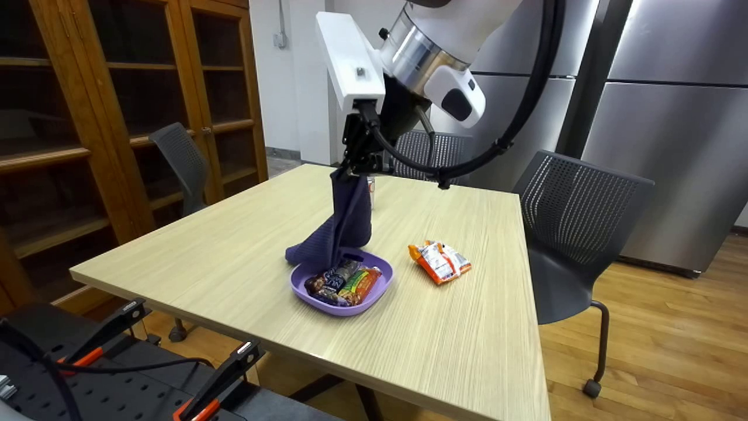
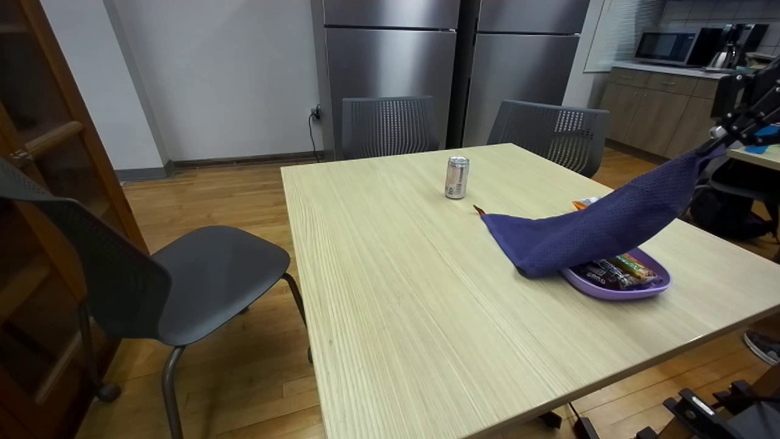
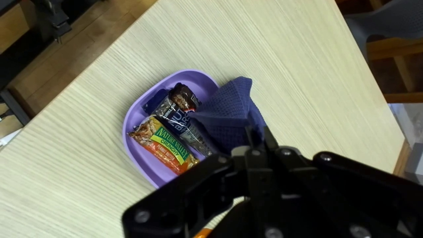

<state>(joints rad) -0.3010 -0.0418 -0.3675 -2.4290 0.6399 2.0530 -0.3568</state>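
Cloth hangs pinched in the jaws of the gripper, right of centre in the wrist view, partly hiding a plate. One bar reads "Nature Valley Crunchy Peanut Butter", another bar "Kirkland Nut Bars"; an orange packet is cut off below.

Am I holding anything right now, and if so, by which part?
Yes: the gripper holds the dark purple cloth by its narrow, bunched upper end, with the rest sloping down below. Whether that end is a corner can't be told.
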